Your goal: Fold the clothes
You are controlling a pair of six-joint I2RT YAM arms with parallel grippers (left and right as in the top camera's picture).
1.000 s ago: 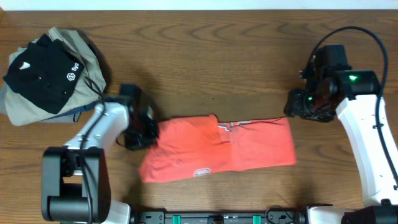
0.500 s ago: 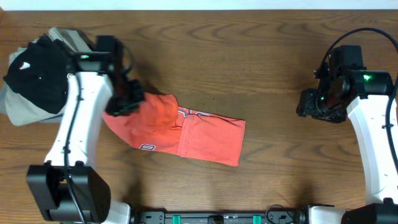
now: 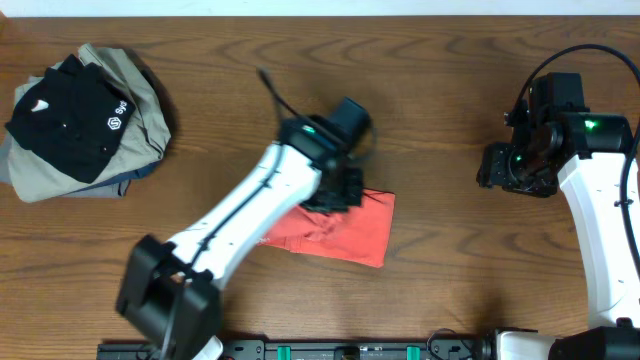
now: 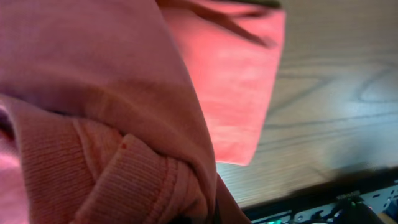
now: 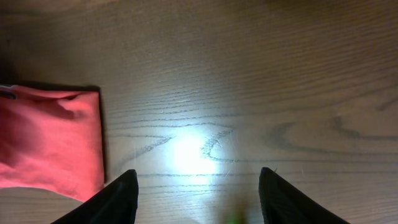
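The clothes, a coral-red T-shirt (image 3: 350, 228), lie folded over on themselves in the middle of the wooden table. My left gripper (image 3: 335, 190) hangs over the shirt's upper left part, shut on a bunched layer of the fabric. In the left wrist view the lifted coral cloth (image 4: 118, 93) fills most of the picture and hides the jaws, with the flat part of the shirt (image 4: 236, 87) below it. My right gripper (image 3: 505, 168) stands open to the right of the shirt, apart from it. Only bare wood shows between its fingertips (image 5: 121, 199), and the shirt's right edge (image 5: 56, 140) lies to the left.
A black garment with white logos (image 3: 65, 115) lies on a khaki-grey garment (image 3: 135, 100) at the back left corner. The table's front edge carries a dark rail (image 3: 360, 350). My left arm (image 3: 230, 235) stretches diagonally from the front left over the table.
My left gripper swung from the left side to the middle, carrying the shirt's left end over the rest, so the shirt now covers a shorter patch. The right arm stayed still.
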